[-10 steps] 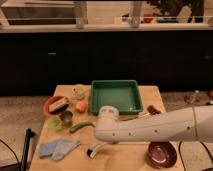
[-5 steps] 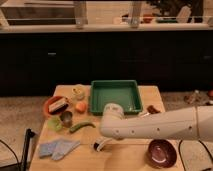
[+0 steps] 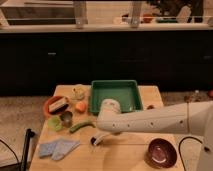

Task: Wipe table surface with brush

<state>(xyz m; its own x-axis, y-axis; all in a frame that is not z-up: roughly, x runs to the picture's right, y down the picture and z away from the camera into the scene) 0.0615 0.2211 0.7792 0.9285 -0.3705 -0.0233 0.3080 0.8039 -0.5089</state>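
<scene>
The table surface is a light tan wooden top. My white arm reaches in from the right, and its wrist hangs over the table's middle, just in front of the green tray. My gripper points down under the wrist, mostly hidden by it, and is shut on the brush. The brush's white handle sticks out to the lower left, and its small dark head rests at the table surface.
A green square tray stands at the back middle. A green chilli pepper, a metal cup, an orange fruit and an orange dish lie on the left. A pale blue cloth is front left, a maroon bowl front right.
My arm and the brush have moved together a little to the right and toward the far side, and the brush head has slid along the table surface.
</scene>
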